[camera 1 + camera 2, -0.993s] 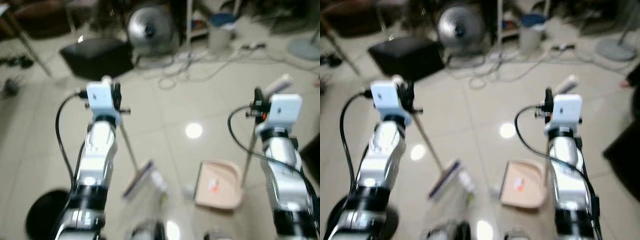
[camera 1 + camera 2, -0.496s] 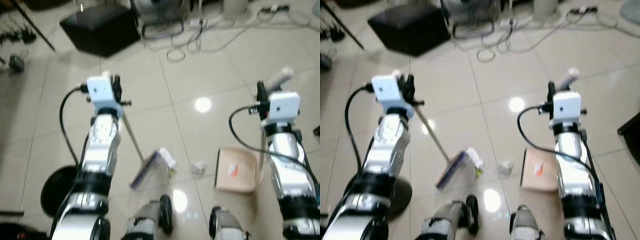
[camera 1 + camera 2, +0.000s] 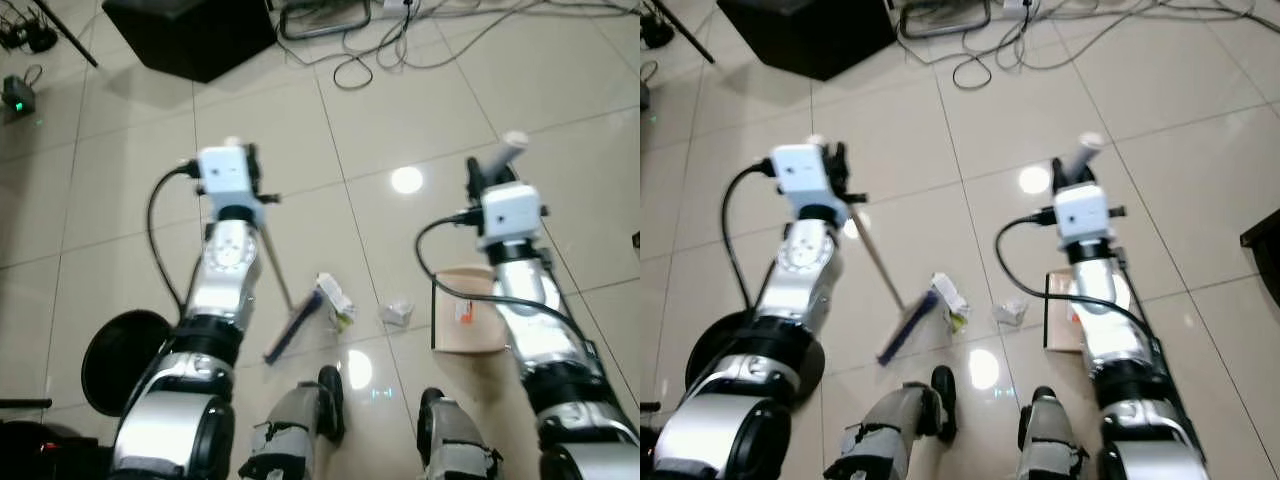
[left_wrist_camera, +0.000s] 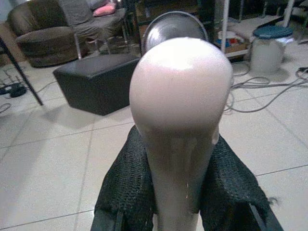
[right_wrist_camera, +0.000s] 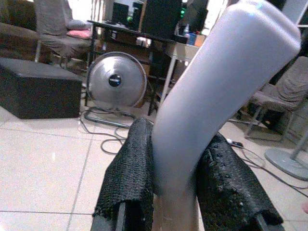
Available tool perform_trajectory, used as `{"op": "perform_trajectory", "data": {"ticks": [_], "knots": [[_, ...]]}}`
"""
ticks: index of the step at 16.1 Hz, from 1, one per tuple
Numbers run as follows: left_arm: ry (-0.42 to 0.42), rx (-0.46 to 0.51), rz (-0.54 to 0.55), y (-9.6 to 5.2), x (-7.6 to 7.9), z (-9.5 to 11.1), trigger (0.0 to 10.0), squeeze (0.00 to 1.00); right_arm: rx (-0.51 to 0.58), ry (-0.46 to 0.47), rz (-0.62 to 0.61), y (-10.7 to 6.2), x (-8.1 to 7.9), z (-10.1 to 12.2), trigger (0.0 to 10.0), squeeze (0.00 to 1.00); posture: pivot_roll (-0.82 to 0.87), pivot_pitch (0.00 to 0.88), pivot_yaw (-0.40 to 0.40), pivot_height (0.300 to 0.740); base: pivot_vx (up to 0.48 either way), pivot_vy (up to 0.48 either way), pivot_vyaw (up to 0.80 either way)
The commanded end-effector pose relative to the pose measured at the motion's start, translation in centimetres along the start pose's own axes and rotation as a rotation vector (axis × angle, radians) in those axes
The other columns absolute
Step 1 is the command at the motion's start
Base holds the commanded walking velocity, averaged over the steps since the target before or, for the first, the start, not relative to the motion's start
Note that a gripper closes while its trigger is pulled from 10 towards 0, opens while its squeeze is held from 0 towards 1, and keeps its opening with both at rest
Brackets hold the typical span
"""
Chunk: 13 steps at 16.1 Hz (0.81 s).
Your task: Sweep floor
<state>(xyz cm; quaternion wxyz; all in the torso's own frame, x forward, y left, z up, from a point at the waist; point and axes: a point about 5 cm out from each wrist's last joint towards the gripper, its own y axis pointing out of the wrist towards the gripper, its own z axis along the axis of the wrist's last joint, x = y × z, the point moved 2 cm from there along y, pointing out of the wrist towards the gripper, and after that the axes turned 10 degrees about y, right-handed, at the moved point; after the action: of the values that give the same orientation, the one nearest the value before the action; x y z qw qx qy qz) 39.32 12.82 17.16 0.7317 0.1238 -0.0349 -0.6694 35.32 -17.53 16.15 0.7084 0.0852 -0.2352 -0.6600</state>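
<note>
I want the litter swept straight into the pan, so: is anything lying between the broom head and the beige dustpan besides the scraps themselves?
Nothing visible besides the litter. The dark blue broom head rests against the white and green carton; the small crumpled white scrap lies on bare glossy cream floor tiles between carton and beige plastic dustpan. The robot's feet stand nearer the camera, off that line.

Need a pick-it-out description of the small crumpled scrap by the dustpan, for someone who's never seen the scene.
Start at the beige dustpan lying flat on the tiled floor under the right arm. Just off its left edge, toward the broom head, lies the crumpled scrap. It is the smaller, whitish wad nearest the dustpan; the other litter, a small carton with some green on it, sits against the broom head.
</note>
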Motion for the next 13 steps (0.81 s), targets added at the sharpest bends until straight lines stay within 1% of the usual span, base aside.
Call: {"op": "perform_trajectory", "data": {"ticks": [1, 3, 5, 7, 8, 9, 10, 11, 13], "knots": [[0.009, 0.000, 0.013, -0.1, -0.3, -0.3, 10.0, 0.00, -0.085, 0.046, 0.017, -1.4, -1.4, -1.9, 10.0, 0.00, 0.20, 0.402, 0.218, 0.740, 0.000, 0.000, 0.00], [-0.037, -0.008, -0.019, -0.2, 1.2, -0.6, 10.0, 0.00, -0.041, 0.109, 0.008, -0.9, -3.0, -1.3, 10.0, 0.00, 0.19, 0.398, 0.220, 0.740, 0.000, 0.000, 0.00], [-0.087, -0.019, -0.007, 0.0, 2.0, -0.4, 10.0, 0.00, -0.008, 0.139, 0.024, -0.5, -4.0, -0.8, 10.0, 0.00, 0.18, 0.401, 0.217, 0.740, 0.000, 0.000, 0.00], [-0.116, -0.017, -0.009, 0.0, 2.7, -0.1, 10.0, 0.00, 0.005, 0.151, 0.033, -0.4, -4.4, -0.5, 10.0, 0.00, 0.18, 0.399, 0.218, 0.740, 0.000, 0.000, 0.00], [-0.144, -0.025, -0.001, 0.0, 3.1, 0.0, 10.0, 0.00, 0.013, 0.157, 0.034, -0.3, -4.6, -0.3, 10.0, 0.00, 0.17, 0.396, 0.218, 0.740, 0.000, 0.000, 0.00], [-0.159, -0.028, 0.010, 0.1, 3.2, 0.0, 10.0, 0.00, 0.015, 0.161, 0.036, -0.2, -4.8, -0.2, 10.0, 0.00, 0.16, 0.393, 0.215, 0.740, 0.000, 0.000, 0.00], [-0.202, -0.032, 0.035, 0.3, 3.6, 0.4, 10.0, 0.00, 0.017, 0.167, 0.047, -0.2, -5.2, -0.2, 10.0, 0.00, 0.16, 0.390, 0.212, 0.740, 0.000, 0.000, 0.00], [-0.227, -0.032, 0.046, 0.4, 3.8, 0.7, 10.0, 0.00, 0.017, 0.171, 0.051, -0.2, -5.4, -0.2, 10.0, 0.00, 0.16, 0.389, 0.210, 0.740, 0.000, 0.000, 0.00], [-0.306, -0.039, 0.072, 0.7, 4.0, 1.5, 10.0, 0.00, 0.011, 0.180, 0.045, -0.2, -5.6, -0.3, 10.0, 0.00, 0.16, 0.382, 0.209, 0.740, 0.000, 0.000, 0.00]]}}
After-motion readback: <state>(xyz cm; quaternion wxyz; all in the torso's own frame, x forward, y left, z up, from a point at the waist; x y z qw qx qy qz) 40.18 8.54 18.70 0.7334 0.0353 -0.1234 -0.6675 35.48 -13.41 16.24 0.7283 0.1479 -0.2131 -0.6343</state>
